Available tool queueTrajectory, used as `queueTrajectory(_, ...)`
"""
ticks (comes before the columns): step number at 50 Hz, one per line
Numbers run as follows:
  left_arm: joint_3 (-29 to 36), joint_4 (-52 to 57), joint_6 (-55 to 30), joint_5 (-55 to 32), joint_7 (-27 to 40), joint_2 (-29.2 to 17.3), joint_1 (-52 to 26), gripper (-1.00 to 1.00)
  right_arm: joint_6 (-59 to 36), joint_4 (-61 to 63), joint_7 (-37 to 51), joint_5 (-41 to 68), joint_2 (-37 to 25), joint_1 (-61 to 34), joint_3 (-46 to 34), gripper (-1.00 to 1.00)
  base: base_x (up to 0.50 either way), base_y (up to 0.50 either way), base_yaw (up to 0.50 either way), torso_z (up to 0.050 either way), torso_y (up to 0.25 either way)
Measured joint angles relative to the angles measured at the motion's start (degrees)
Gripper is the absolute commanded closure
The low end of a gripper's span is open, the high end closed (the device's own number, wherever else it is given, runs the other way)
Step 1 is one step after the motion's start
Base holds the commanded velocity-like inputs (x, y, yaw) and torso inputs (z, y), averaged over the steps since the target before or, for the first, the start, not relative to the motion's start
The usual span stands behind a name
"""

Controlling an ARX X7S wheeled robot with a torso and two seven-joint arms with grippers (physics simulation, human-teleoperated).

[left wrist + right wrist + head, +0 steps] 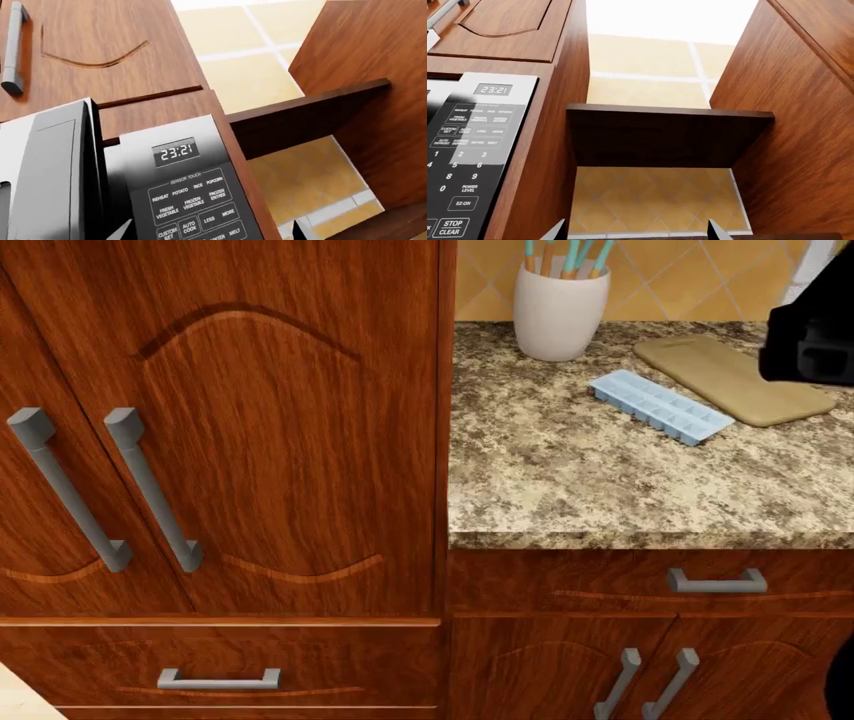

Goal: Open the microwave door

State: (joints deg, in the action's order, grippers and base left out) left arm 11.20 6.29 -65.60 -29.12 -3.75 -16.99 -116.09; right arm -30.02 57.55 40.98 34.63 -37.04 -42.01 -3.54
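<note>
The microwave sits in a wooden cabinet niche. In the left wrist view its dark control panel shows 23:21. The grey microwave door is beside the panel, its edge standing out from it with a dark gap between, so it looks ajar. My left gripper is open, its fingertips spread either side of the panel's buttons and holding nothing. The right wrist view shows the same control panel off to one side. My right gripper is open and empty, facing the tiled wall. The microwave is out of the head view.
A dark wooden shelf spans the gap beside the microwave, with cabinet walls on either side. In the head view, cabinet doors with grey handles are on the left. A granite counter holds an ice tray, a cutting board and a utensil pot.
</note>
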Motion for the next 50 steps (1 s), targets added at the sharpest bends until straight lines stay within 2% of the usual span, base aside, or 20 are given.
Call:
queueTrajectory(13, 5.8, -8.0, 0.8, -1.5, -5.0, 4.4, 0.0, -1.00, 2.2, -0.3, 0.2, 0.0, -0.7, 2.4, 1.1, -1.00, 0.00, 0.00, 0.00, 0.000, 0.000)
queueTrajectory(24, 9.7, -21.3, 5.4, -0.6, -9.5, 8.3, -2.5, -1.00, 2.8, -0.4, 0.7, 0.6, -1.4, 2.7, 1.6, -1.00, 0.00, 0.00, 0.00, 0.000, 0.000)
queueTrajectory(39, 14.8, -46.0, 19.0, 3.5, -16.0, 13.7, -9.0, -1.00, 3.1, -0.6, 1.6, 1.5, -2.2, 2.9, 2.1, -1.00, 0.00, 0.00, 0.00, 0.000, 0.000)
queueTrajectory(50, 24.3, -64.8, 31.4, 0.1, -19.5, 15.9, -15.1, -1.00, 3.5, -0.8, 2.0, 1.6, -2.5, 3.0, 1.9, -1.00, 0.00, 0.00, 0.00, 0.000, 0.000)
